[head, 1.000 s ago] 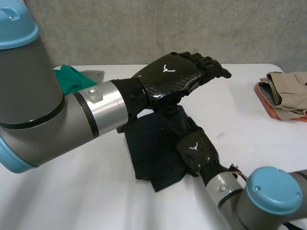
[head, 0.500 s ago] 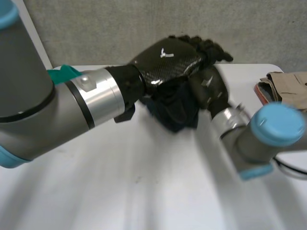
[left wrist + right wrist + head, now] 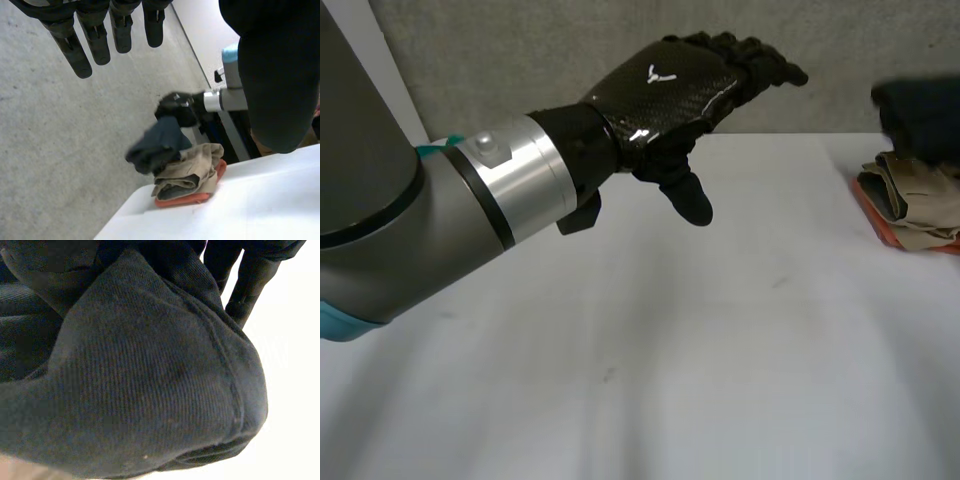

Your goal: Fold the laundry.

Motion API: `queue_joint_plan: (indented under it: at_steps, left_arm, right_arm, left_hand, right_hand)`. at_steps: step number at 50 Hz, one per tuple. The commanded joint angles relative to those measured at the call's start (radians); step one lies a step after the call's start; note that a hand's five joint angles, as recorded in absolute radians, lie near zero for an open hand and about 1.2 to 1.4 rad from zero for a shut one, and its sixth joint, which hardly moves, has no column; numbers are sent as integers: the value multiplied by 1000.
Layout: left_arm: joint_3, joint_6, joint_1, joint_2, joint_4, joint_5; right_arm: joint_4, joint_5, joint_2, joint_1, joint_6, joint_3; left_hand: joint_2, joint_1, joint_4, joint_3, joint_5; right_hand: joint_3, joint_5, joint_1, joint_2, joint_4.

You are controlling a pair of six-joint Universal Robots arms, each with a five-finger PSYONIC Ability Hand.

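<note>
as right robot hand (image 3: 250, 280) clutches it, dark ribbed cloth (image 3: 150, 390), bunched

You are looking at a white, smooth-topped table (image 3: 650, 330) that is carrying a small pile at its far right edge. A flat orange folded cloth (image 3: 876, 215) is lying directly on it, with beige folded garments (image 3: 915, 195) resting on top. A sliver of green cloth (image 3: 440, 146) is showing at the far left.
</note>
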Motion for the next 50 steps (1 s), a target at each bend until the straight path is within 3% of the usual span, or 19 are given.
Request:
queue_joint_plan:
  at_steps: [1,2,3,4,9,16,21,25,28,32,35,39,40,43,44,48,50]
  left_arm:
    - [-12,2,0,-37,-1,-1]
    - [-12,3,-2,-39,-1,-1]
    - [-14,5,-2,-40,-1,-1]
    - [-14,5,-2,-42,-1,-2]
    - [-11,6,-2,-40,-2,-2]
    - [-9,3,-5,-23,-2,-2]
    - [-15,2,-31,-3,-6,-2]
    - [-43,3,-40,14,-6,-2]
    - [-43,2,-40,35,-1,-2]
    - [-2,2,-37,50,16,-24]
    - [57,2,-31,58,33,-73]
    - [147,5,-12,58,65,-227]
    - [179,9,17,57,83,-302]
    - [205,16,102,53,103,-398]
    - [207,25,180,50,109,-436]
    - [201,95,366,-11,108,-446]
    - [201,141,419,-66,106,-446]
  right_arm:
    - [8,-144,275,-68,-34,-91]
    - [9,-148,288,-71,-46,-91]
    - [17,-144,292,-77,-77,-79]
    - [18,-138,285,-82,-100,-73]
    - [83,-107,182,-103,-140,18]
    - [199,-101,-143,-108,-127,179]
    - [280,-72,-249,-132,-132,248]
    - [425,109,-347,-210,-166,220]
    - [488,261,-376,-238,-279,127]
    - [454,378,-384,-227,-399,9]
    - [365,376,-392,-162,-373,-31]
    - [201,355,-442,-17,-251,-5]
    - [149,343,-490,21,-200,42]
    - [77,307,-571,73,-137,158]
    - [40,266,-617,117,-111,241]
    - [-2,160,-674,257,-97,442]
    - [6,133,-680,320,-100,517]
  left_hand:
    - [-26,-9,-22,-32,-42]
    - [-26,-9,-22,-32,-42]
    - [-26,-9,-22,-32,-42]
    - [-26,-9,-22,-32,-42]
    - [-25,-9,-22,-31,-41]
    - [-25,-9,-22,-31,-41]
    - [-26,-9,-22,-32,-42]
    - [-26,-9,-22,-32,-42]
    - [-25,-9,-22,-31,-41]
    - [-22,-6,-19,-28,-38]
    - [-22,-6,-19,-28,-38]
    - [-22,-6,-19,-28,-38]
    - [-19,-3,-16,-25,-35]
    - [25,41,28,19,9]
    - [28,44,31,22,12]
    - [28,44,31,22,12]
    - [28,44,31,22,12]
  right_hand:
    - [228,309,433,248,193]
    - [151,232,356,171,115]
    - [-643,-563,-438,-623,-679]
    - [-993,-913,-788,-974,-1029]
    - [-993,-913,-788,-974,-1029]
    - [-993,-913,-788,-974,-1029]
    - [-993,-913,-788,-974,-1029]
    - [-993,-913,-788,-974,-1029]
    - [-993,-913,-788,-974,-1029]
    - [-993,-913,-788,-974,-1029]
    - [-993,-913,-788,-974,-1029]
    - [-993,-913,-788,-974,-1029]
    - [-993,-913,-788,-974,-1029]
    - [-993,-913,-788,-974,-1029]
    - [-993,-913,-788,-974,-1029]
    - [-993,-913,-788,-974,-1029]
    - [-993,-913,-788,-974,-1029]
